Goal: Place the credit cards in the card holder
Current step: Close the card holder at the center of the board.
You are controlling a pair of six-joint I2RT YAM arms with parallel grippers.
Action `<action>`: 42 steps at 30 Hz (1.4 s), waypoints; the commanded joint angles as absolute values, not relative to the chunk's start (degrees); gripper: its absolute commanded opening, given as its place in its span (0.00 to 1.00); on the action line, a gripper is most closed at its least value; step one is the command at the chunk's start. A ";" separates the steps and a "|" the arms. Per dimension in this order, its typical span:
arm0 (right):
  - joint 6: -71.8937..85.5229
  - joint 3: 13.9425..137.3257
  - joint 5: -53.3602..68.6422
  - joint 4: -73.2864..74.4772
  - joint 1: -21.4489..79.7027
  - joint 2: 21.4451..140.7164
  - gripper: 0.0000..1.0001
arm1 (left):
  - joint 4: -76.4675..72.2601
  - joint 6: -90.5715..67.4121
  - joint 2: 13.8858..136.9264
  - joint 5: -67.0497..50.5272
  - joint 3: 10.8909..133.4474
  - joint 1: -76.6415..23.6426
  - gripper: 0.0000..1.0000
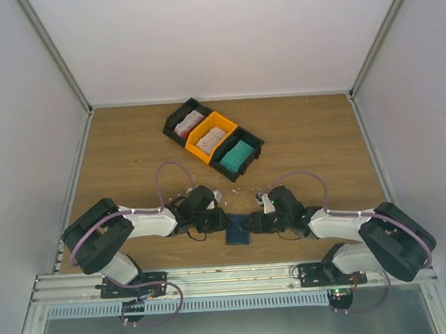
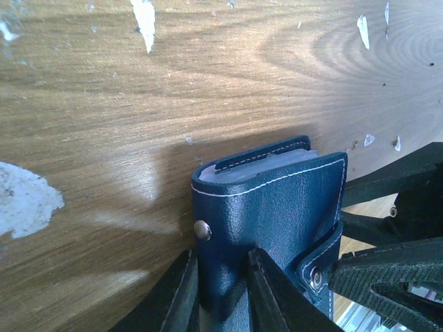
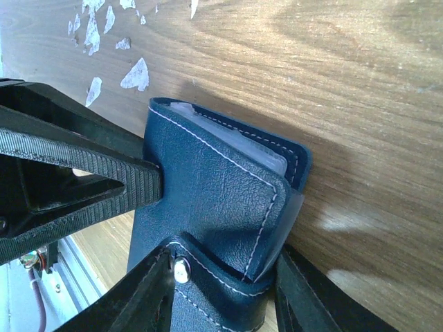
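Note:
The navy card holder (image 1: pixel 238 233) lies on the wooden table near the front edge, between both grippers. My left gripper (image 1: pixel 220 223) is shut on one edge of its cover; in the left wrist view (image 2: pixel 221 294) the fingers pinch the blue leather below the snap stud, and the holder (image 2: pixel 277 200) shows pale inner sleeves at its far end. My right gripper (image 1: pixel 251 226) is part open around the other end, at the snap strap, as the right wrist view (image 3: pixel 221 301) shows on the holder (image 3: pixel 214 187). The credit cards sit in bins at the back: white with red print (image 1: pixel 188 124), white (image 1: pixel 211 138), teal (image 1: pixel 237 156).
Three joined bins, black (image 1: pixel 176 118), orange (image 1: pixel 222 122) and black (image 1: pixel 253 142), stand in a diagonal row at the back. White scraps (image 2: pixel 24 197) dot the wood around the holder. White enclosure walls surround the table; a metal rail (image 1: pixel 230 276) runs along the front.

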State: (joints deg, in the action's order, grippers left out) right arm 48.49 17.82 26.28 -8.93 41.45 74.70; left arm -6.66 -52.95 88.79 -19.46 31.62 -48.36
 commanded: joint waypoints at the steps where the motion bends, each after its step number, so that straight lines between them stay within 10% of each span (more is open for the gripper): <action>1: 47.05 17.00 27.68 -8.36 42.15 78.75 0.41 | -3.98 -51.90 91.53 -17.62 30.93 -48.60 0.20; 30: 43.32 27.39 8.57 7.92 52.65 92.96 0.23 | -3.25 -51.49 91.46 -17.02 31.35 -48.61 0.18; 42: 42.22 25.71 6.26 3.44 53.88 90.00 0.33 | -2.71 -50.65 90.56 -15.56 32.54 -48.54 0.20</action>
State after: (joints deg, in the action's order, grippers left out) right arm 45.87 29.56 8.86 0.36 50.30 83.13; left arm -3.27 -52.95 87.61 -16.93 31.97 -47.18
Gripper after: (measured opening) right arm 0.284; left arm 0.184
